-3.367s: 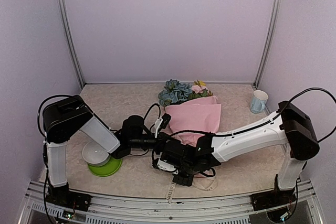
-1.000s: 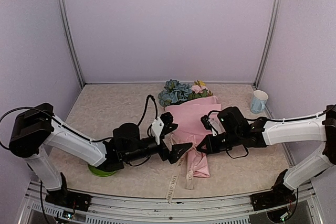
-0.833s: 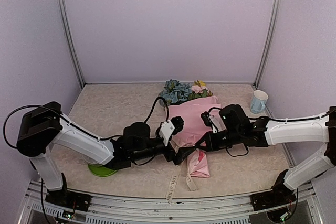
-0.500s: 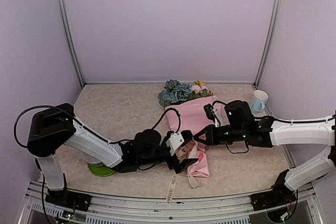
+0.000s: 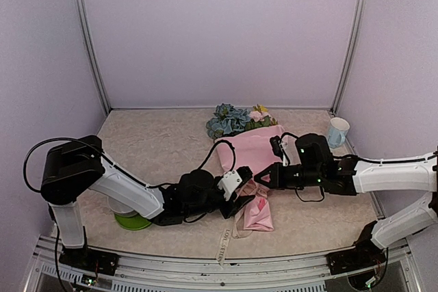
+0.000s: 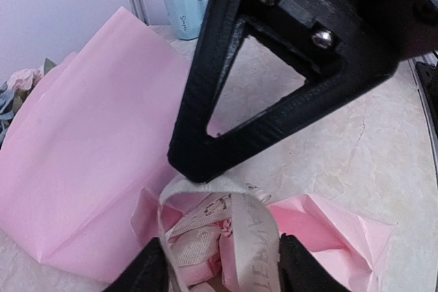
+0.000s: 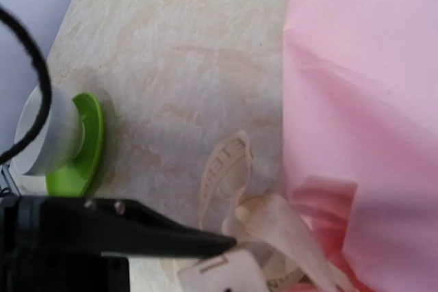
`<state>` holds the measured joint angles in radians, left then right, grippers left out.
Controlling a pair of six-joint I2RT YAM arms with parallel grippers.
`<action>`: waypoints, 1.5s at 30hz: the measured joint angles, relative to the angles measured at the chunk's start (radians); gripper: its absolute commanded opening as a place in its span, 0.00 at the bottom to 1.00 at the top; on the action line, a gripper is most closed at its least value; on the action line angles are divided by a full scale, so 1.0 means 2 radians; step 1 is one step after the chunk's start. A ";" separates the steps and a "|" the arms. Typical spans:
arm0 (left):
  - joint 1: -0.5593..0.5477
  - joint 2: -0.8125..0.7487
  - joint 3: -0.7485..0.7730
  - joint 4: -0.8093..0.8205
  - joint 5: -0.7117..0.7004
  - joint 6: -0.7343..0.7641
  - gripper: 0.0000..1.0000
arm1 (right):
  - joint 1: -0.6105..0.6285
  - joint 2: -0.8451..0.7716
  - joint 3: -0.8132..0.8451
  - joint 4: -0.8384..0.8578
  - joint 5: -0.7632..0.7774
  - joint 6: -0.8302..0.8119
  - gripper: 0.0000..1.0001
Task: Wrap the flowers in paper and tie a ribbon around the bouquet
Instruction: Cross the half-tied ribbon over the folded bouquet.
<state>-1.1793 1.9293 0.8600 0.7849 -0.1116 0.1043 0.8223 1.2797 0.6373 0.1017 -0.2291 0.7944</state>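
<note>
The bouquet lies on the table: pink paper rolled into a cone, with the flowers showing blue and pink at its far end. The cream lettered ribbon is knotted round the crumpled narrow end, and a tail trails toward the front edge. My left gripper has its fingers still open around the ribbon loop, closing. My right gripper is shut, its tip on the raised ribbon loop, apparently pinching it. Both grippers meet at the cone's narrow end.
A pale blue mug stands at the back right near the wall post. A white bowl on a green plate sits front left, partly hidden under my left arm. The ribbon tail reaches the front rail.
My left gripper has shifted a little right at the cone's narrow end, and its jaws have narrowed round the ribbon loop. My right gripper has drawn slightly back along the cone, still shut.
</note>
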 measured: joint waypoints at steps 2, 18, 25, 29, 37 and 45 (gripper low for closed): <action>0.000 0.000 0.000 0.000 -0.005 0.001 0.48 | 0.000 0.000 -0.002 0.003 0.002 0.004 0.00; 0.000 0.000 0.011 -0.004 -0.004 -0.001 0.53 | 0.000 0.000 -0.018 0.029 0.003 0.023 0.00; -0.002 0.017 0.050 -0.015 -0.002 0.001 0.25 | 0.000 -0.001 -0.020 0.039 0.003 0.031 0.00; -0.002 0.019 0.049 -0.025 0.002 0.003 0.35 | 0.000 -0.001 -0.025 0.040 0.003 0.034 0.00; -0.003 0.019 0.045 -0.031 0.005 -0.002 0.29 | 0.000 -0.012 -0.029 0.046 0.007 0.038 0.00; -0.001 0.019 0.032 -0.030 0.010 -0.013 0.00 | 0.000 -0.013 -0.030 0.045 0.007 0.039 0.00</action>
<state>-1.1812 1.9675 0.9241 0.7242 -0.0910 0.0780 0.8223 1.2541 0.5766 0.1925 -0.2150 0.8722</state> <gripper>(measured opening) 0.014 0.006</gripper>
